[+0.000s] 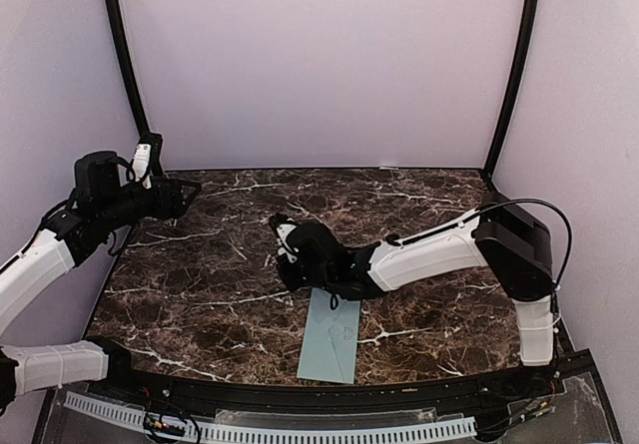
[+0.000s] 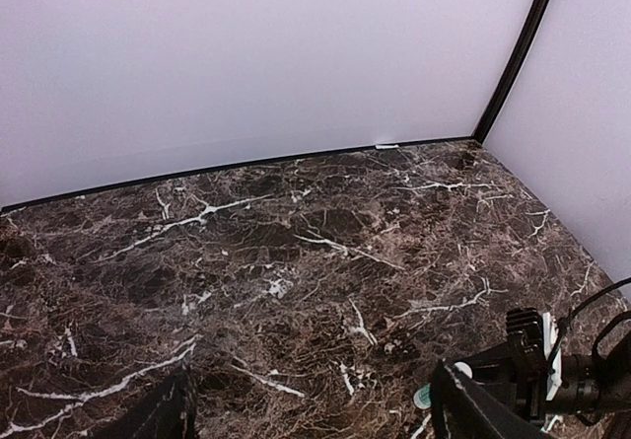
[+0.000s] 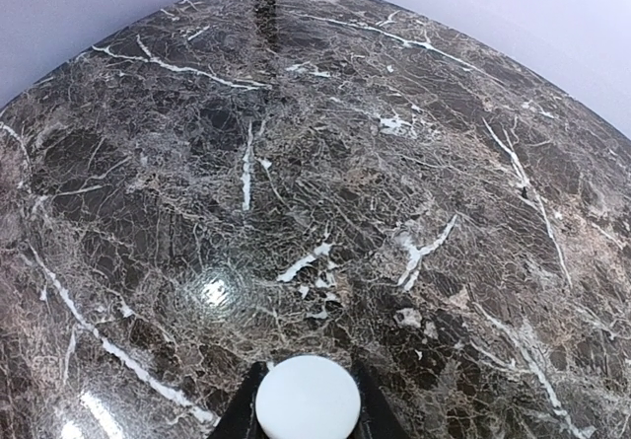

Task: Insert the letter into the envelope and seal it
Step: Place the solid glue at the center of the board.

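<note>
Envelope (image 1: 329,342) flat on bench (image 1: 200,284), lower centre. Right jaws pinching glue stick (image 3: 308,398), mid-frame. Left jaws spread, upper left, above bench.

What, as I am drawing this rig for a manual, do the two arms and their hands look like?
The left arm and right arm match: smooth white rounded shells joined by bulky black joint housings. The left hand and right hand are black, each with two slim dark fingers. A thin black cable loops past the right arm's elbow. No markings are legible.
</note>
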Tool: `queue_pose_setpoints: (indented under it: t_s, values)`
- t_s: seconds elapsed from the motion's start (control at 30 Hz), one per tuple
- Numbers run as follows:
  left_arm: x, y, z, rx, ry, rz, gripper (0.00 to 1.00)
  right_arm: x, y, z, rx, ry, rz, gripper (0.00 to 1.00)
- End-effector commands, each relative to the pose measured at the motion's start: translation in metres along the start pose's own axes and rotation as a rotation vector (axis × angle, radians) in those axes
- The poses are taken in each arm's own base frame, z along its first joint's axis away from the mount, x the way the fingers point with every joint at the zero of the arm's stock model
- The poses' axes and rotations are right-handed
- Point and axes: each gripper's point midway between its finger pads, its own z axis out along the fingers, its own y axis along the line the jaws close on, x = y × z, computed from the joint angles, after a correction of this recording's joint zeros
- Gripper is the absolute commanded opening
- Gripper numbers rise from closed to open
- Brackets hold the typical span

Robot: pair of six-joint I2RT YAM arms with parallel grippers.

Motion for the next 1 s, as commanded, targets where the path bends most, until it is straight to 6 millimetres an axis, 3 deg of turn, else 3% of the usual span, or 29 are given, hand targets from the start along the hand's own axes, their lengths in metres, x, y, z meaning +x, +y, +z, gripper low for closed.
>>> queue_pose_setpoints:
  t_s: [0.0,0.3,0.57,0.97]
  values:
    - [0.008,0.001,0.002,0.003,0.024,-0.006,0.79,-0.012,0.008,0.006,-0.004,-0.047,0.013,0.14]
    - [0.009,0.000,0.003,0.011,0.027,-0.008,0.80,-0.003,0.007,0.011,-0.003,-0.023,0.013,0.16]
    - [0.010,0.000,0.003,0.015,0.031,-0.009,0.79,0.002,0.009,0.014,-0.006,-0.009,0.015,0.24]
    - [0.009,-0.001,0.003,0.019,0.029,-0.008,0.79,0.000,0.009,0.011,-0.008,-0.010,0.019,0.58]
